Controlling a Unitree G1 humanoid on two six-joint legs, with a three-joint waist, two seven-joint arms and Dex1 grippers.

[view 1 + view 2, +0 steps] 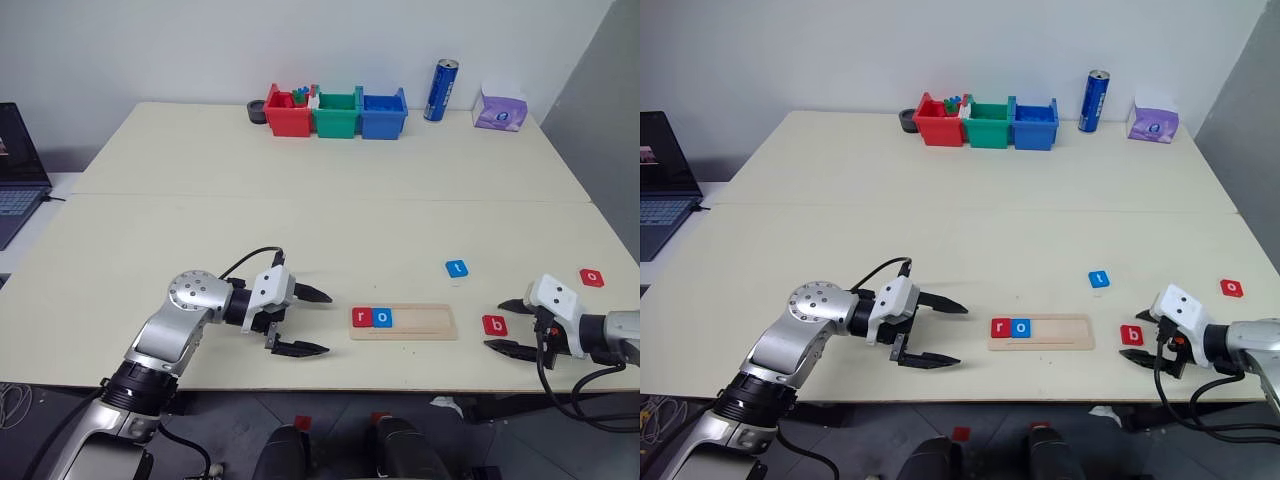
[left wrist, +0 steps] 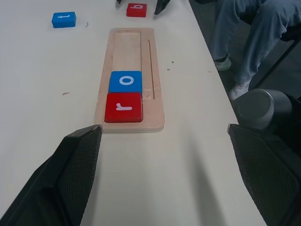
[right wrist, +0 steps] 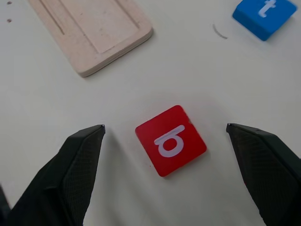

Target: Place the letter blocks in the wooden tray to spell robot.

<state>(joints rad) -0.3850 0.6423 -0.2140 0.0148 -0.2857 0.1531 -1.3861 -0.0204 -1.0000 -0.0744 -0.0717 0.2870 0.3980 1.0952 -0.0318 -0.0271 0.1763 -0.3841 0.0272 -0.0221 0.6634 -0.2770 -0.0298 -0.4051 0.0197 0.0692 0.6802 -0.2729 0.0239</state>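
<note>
Table [image 1: 300, 230] holds wooden tray [image 1: 425, 322]; red r block [image 1: 362, 318], blue o block [image 1: 382, 318] fill its left end. Left gripper [image 1: 305, 320] spread, empty, left of tray. Right gripper [image 1: 505, 325] spread, straddling red b block [image 1: 494, 325]. Blue t block [image 1: 456, 268], red o block [image 1: 592, 277] loose on table.

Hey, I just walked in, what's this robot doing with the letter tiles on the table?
It is spelling a word in the wooden tray. The red r and blue o already sit at the tray's left end. The right gripper is open, with the red b lying on the table between its fingers, not yet gripped. The blue t and red o lie loose on the table. The left gripper is open and holds nothing, left of the tray.
</note>
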